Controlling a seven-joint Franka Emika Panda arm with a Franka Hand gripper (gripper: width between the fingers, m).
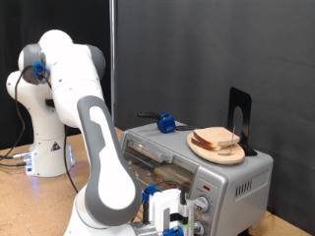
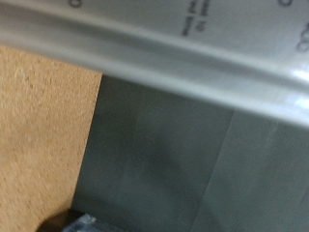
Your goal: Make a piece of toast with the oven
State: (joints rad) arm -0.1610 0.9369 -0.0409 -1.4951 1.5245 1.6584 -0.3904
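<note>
My gripper (image 1: 175, 218) sits low at the bottom centre of the exterior view, right in front of the oven (image 1: 202, 167) and close to its knobs (image 1: 201, 205). Only white and blue parts of the hand show there, and the fingertips run off the bottom edge of the frame. I cannot tell whether my jaws are wide or narrow, and nothing shows between them in either view.

The oven stands at lower right on the tan counter (image 1: 25, 202). Its door (image 1: 143, 157) looks shut, with the dark inside and the rack visible through its glass behind my arm. I see no bread inside from here.

The bread (image 1: 220, 143) lies on a pale plate (image 1: 202, 149) on top of the oven, at right of centre. It looks like more than one slice stacked together, so I cannot pick out which is the piece of toast. None of it is in my hand. A black bracket (image 1: 241, 118) stands upright just behind the plate, and a small blue object (image 1: 165, 124) lies on the oven top to the plate's left.

The wrist view shows a grey metal band (image 2: 193, 48) with faint print, a dark panel (image 2: 183, 155) and a patch of counter (image 2: 43, 135). It fits a hand held low against the oven's front.
</note>
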